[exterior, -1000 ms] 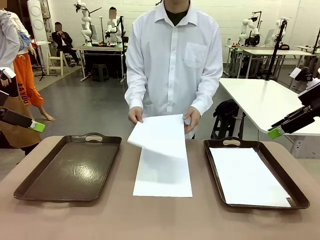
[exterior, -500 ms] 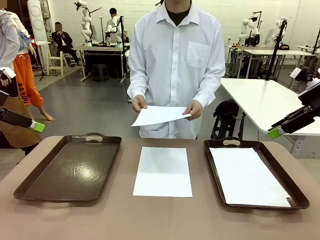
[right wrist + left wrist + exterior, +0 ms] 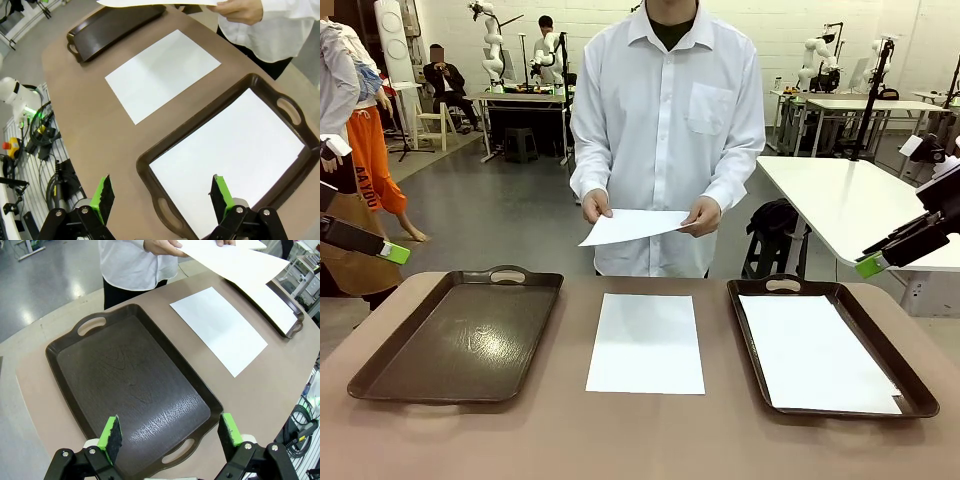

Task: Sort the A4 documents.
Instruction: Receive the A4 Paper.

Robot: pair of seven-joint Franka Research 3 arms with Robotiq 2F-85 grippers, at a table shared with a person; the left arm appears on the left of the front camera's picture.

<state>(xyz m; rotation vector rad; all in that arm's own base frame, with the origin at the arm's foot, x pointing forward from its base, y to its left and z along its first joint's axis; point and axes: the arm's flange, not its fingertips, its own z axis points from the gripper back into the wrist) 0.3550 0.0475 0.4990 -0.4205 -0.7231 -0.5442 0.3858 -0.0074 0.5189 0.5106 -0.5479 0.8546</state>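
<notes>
Held sheet (image 3: 632, 226) at 12 o'clock, person (image 3: 665, 120) seemingly presenting it for sorting. Centre sheet (image 3: 646, 343) on tabletop (image 3: 640, 440); filed sheet (image 3: 815, 352) inside 3 o'clock tray (image 3: 737, 340). Left claw (image 3: 170, 432), right claw (image 3: 162, 195) released.

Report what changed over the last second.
The person lifted the held sheet away from the table sheet, up to waist height and nearly level. Unchanged: the table sheet, the tray sheet in the right tray, the left tray, the left fingers and right fingers, open.
</notes>
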